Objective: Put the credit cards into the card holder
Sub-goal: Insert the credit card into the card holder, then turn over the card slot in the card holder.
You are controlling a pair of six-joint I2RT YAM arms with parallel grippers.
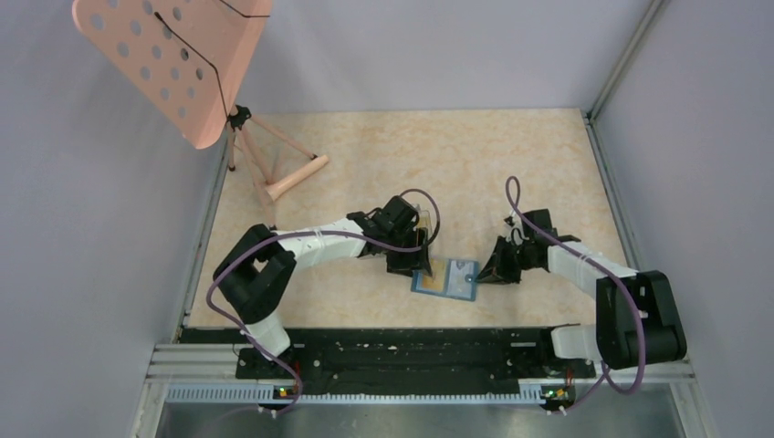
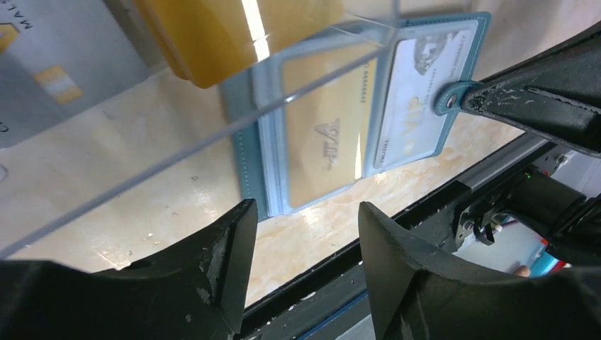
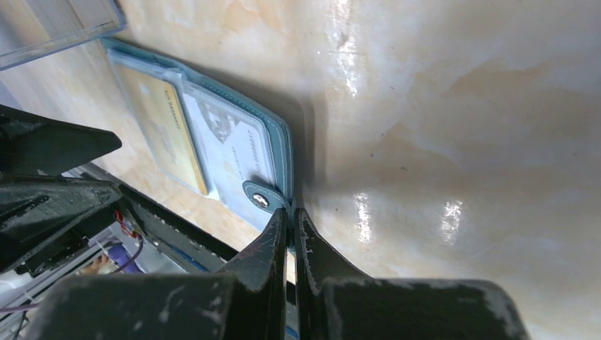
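On the desk (image 1: 456, 164), card holder (image 1: 445, 278) pockets two credit cards (image 2: 322, 145); right gripper (image 3: 291, 227) pinches its tab (image 3: 259, 195), left gripper (image 2: 305, 241) gapes empty; orange card (image 2: 234, 35) waits outside.

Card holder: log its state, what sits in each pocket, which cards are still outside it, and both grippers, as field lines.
card holder: open flat on the table
left pocket: gold card
right pocket: whitish card
snap tab: apparently pinched by the right gripper, jaws closed
left gripper: open, empty, close to the holder
clear box: holds an orange-yellow card; a grey card shows through it
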